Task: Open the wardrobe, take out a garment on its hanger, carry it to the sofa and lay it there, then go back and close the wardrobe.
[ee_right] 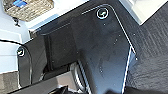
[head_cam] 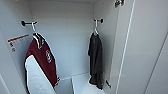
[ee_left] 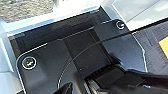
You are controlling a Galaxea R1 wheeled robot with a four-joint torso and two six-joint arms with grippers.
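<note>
The wardrobe [head_cam: 67, 45] stands open in the head view, its white inside walls in front of me and its right door [head_cam: 140, 50] swung out at the right. The black garment [head_cam: 96, 60] hangs limp on a pale hanger [head_cam: 95, 29] from a short dark peg on the right inner wall. The sofa is out of view.
A dark red and white jacket [head_cam: 41, 65] hangs from a peg on the wardrobe's left wall, beside a white label with an orange stripe [head_cam: 17, 42]. A low white step [head_cam: 80, 83] crosses the wardrobe floor. The right wrist view shows dark carpet [ee_right: 152, 45] and a woven basket [ee_right: 27, 8].
</note>
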